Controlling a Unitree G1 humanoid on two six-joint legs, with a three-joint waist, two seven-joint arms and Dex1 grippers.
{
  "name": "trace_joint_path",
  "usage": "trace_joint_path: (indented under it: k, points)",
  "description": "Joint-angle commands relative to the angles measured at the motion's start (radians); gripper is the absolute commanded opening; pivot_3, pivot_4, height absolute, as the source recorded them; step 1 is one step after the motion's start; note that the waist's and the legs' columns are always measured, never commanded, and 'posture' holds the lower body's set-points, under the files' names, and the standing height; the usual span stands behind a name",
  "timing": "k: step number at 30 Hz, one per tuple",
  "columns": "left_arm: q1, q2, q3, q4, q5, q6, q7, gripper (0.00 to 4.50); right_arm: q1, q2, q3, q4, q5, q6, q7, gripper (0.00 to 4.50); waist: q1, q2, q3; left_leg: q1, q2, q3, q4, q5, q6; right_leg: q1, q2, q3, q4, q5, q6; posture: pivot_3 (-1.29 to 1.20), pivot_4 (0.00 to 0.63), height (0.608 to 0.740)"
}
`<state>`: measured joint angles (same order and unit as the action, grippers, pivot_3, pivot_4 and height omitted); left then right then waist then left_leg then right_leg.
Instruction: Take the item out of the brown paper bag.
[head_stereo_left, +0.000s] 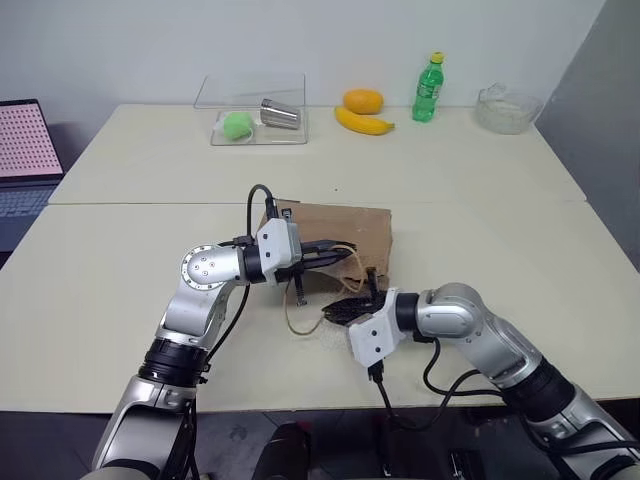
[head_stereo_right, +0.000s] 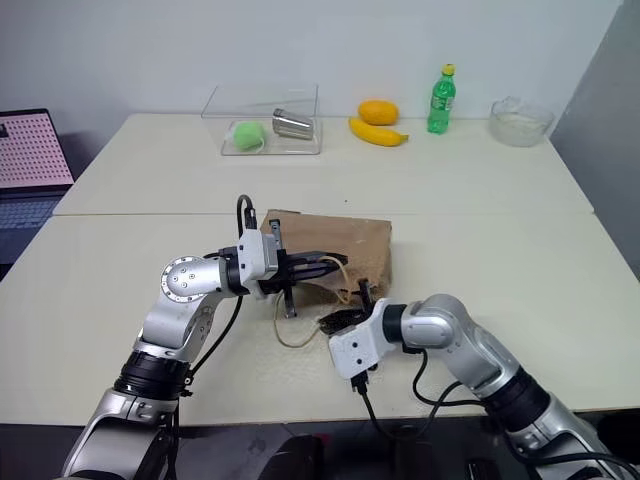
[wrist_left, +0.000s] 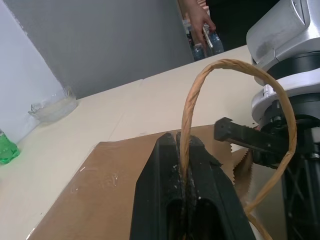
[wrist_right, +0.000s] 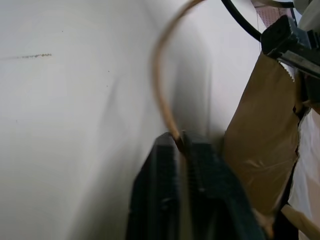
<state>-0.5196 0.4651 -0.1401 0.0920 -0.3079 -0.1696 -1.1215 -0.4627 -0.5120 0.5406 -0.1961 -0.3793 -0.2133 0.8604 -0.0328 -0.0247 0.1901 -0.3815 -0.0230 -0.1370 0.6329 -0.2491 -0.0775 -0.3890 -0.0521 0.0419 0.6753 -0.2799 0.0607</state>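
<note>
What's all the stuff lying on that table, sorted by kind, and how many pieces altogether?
Fruit: 2 (banana, orange)
Paper bags: 1 (brown paper bag)
Bottles: 1 (green soda bottle)
Clear containers: 2 (plastic box, bowl)
Balls: 1 (green ball, in the box)
Metal cups: 1 (metal cup, in the box)
Total: 8
</note>
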Motion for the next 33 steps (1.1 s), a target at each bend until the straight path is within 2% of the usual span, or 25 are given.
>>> trace_joint_path:
  k: [1,15,21,33]
  points:
    - [-0.018,-0.009,0.01,-0.015,-0.002,-0.015,0.004,0.0,-0.016,0.001,-0.014,-0.033,-0.008,-0.025,-0.006,0.04,0.0,0.0,0.0,0.0,0.0,0.0,0.0,0.0,0.0,0.0,0.0,0.0,0.0,0.0,0.0,0.0,0.15,0.74]
    - [-0.032,-0.018,0.013,-0.017,-0.002,-0.005,0.013,0.0,0.003,0.004,-0.006,-0.033,0.009,0.017,0.038,0.04,0.0,0.0,0.0,0.0,0.0,0.0,0.0,0.0,0.0,0.0,0.0,0.0,0.0,0.0,0.0,0.0,0.15,0.74]
    - [-0.105,-0.038,0.062,-0.035,-0.043,0.16,0.113,0.0,0.03,-0.002,0.007,-0.009,-0.017,0.084,0.064,0.04,0.0,0.0,0.0,0.0,0.0,0.0,0.001,0.0,0.0,0.0,0.0,0.0,0.0,0.0,0.0,0.0,0.15,0.74]
    - [-0.22,-0.082,0.116,-0.054,-0.083,0.434,0.274,0.0,0.065,-0.012,0.03,-0.018,-0.054,0.099,0.077,0.04,0.001,0.0,0.0,0.0,-0.001,-0.001,0.002,0.0,0.0,0.0,0.0,0.0,0.001,0.0,0.0,0.0,0.15,0.74]
